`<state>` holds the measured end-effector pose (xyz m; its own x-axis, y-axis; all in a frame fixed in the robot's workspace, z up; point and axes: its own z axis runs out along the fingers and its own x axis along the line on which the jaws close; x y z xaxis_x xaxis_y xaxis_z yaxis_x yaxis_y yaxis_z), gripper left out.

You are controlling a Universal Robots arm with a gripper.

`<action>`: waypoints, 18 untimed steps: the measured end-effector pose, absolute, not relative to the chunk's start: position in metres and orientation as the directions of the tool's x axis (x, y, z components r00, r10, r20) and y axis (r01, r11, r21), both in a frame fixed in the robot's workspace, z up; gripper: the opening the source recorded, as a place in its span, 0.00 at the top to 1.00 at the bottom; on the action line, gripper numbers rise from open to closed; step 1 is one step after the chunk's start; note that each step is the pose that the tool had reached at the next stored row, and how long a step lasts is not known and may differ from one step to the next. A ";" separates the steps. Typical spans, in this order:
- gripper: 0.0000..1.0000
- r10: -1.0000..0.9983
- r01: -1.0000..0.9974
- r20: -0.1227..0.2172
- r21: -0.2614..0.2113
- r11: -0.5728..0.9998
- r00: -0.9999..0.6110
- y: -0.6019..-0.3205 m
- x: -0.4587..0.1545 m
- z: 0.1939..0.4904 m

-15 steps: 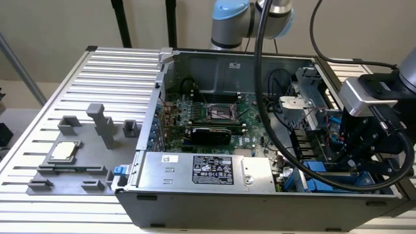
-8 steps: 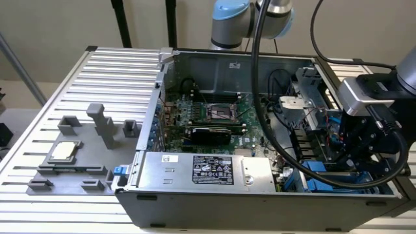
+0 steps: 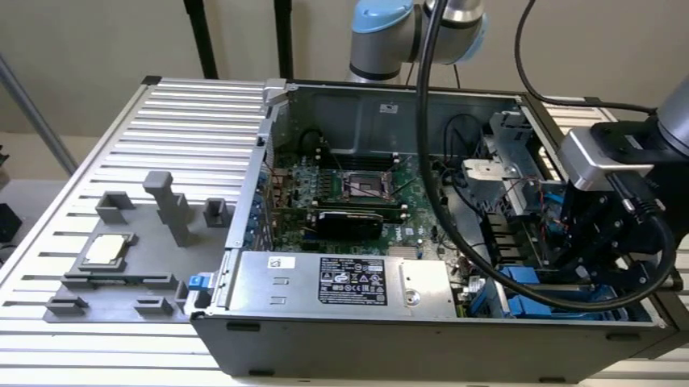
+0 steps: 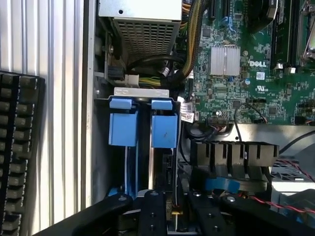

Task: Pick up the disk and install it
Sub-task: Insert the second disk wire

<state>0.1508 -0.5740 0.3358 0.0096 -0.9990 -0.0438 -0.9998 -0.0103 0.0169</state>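
Disk (image 4: 156, 162): edge-on in the blue-tabbed drive bay, at the computer case's (image 3: 431, 339) near corner on the exterior view's right.
Fingers (image 4: 151, 209): open, holding nothing.
Long axis: running away from the fingers, into the bay.
Bench (image 3: 161, 121): carries the case.

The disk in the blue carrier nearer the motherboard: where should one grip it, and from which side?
Grip the disk by its exposed blue edge, probably coming in from the open side of the case. It stands on edge in its slot, the second carrier close beside it.
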 end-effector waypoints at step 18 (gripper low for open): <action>0.00 -0.999 -1.000 -0.044 0.017 -0.004 0.004 -0.570 0.142 0.382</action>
